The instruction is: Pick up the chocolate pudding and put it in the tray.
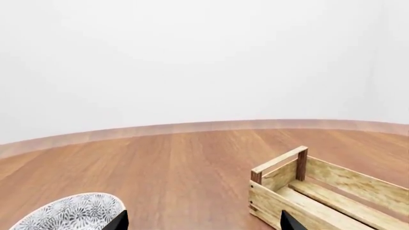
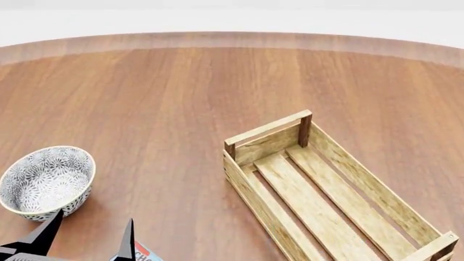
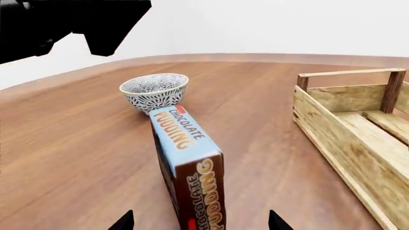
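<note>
The chocolate pudding, a carton with a light-blue top and dark brown sides, lies on the wooden table. Its near end sits between the spread fingertips of my right gripper, which is open and not closed on it. In the head view only a corner of the pudding shows at the bottom edge. The tray, a light-wood slatted crate, stands empty to the right; it also shows in the right wrist view and the left wrist view. My left gripper is open and empty, hovering by the bowl, its jaws wide in its wrist view.
A grey-white patterned bowl stands at the left, just beyond the pudding's far end in the right wrist view. The left arm hangs above it. The round table's rim curves across the back.
</note>
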Controlling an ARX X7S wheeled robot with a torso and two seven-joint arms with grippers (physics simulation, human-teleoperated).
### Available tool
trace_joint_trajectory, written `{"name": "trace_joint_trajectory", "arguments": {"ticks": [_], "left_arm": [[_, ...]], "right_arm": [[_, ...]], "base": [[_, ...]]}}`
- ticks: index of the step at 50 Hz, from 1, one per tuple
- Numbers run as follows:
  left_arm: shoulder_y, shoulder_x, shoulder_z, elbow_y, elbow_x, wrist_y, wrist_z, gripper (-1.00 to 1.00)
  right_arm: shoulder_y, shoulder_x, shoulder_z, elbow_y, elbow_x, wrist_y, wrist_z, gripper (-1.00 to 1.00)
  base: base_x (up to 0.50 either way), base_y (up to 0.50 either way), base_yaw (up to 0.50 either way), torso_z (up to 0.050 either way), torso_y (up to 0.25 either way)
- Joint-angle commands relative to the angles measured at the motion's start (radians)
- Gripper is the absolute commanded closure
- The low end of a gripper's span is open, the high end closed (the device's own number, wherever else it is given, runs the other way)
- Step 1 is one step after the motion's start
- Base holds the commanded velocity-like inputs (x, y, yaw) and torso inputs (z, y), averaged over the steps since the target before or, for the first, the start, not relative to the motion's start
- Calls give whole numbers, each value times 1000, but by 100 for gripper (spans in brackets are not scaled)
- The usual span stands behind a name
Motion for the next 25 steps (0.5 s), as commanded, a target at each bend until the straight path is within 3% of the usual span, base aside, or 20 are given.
{"name": "trace_joint_trajectory", "arguments": {"ticks": [1, 25], "left_arm": [[-3, -4, 6, 3, -3, -1, -7, -100], [-5, -18, 16, 26, -20, -13, -24, -100]], "right_arm": [[64, -19, -25, 66, -11, 20, -11, -100], [126, -35, -55, 111, -18, 46, -11, -100]], "base": [[0, 0, 0, 0, 0], [0, 0, 0, 0, 0]]}}
